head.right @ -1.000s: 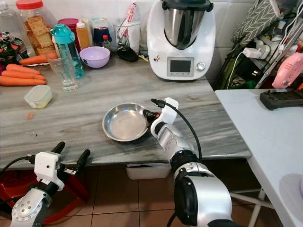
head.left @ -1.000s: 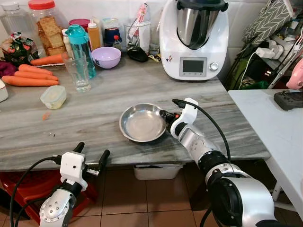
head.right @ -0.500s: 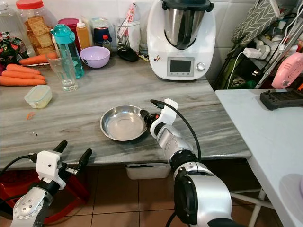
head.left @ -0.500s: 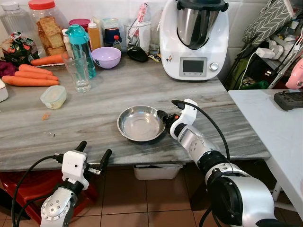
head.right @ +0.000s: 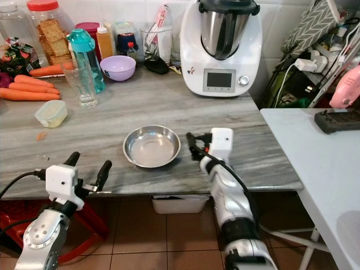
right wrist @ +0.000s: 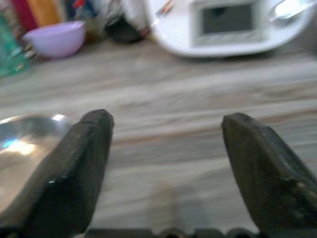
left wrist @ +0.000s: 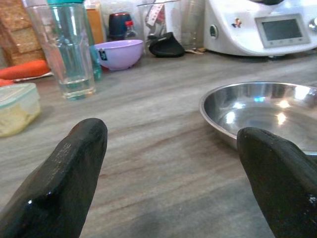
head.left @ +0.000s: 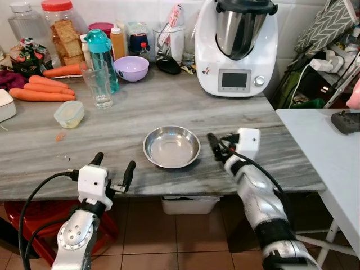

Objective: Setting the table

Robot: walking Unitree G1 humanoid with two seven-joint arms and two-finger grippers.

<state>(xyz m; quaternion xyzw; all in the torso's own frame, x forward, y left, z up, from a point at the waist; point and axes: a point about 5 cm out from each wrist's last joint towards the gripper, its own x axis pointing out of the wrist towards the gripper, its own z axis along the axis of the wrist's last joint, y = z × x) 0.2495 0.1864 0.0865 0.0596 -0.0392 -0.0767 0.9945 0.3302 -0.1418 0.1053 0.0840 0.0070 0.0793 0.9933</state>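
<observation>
Resting on veined grey stone, round shiny steel bowl (head.left: 171, 146) beside right gripper (head.left: 216, 147), jaws apart, empty.

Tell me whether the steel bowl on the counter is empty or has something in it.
Empty. The steel bowl sits upright on the counter, and its bare shiny inside shows only reflections in both the eye views and the left wrist view.

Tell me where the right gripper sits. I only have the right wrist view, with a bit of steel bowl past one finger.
Observer: The right gripper is open, just right of the steel bowl, and looks clear of its rim.
Operator: And the left arm?
Observer: The left gripper hovers open at the near edge of the table, left of the bowl.
Operator: Anything else to set out?
Observer: A drinking glass stands at the back left, in front of a teal bottle.
</observation>
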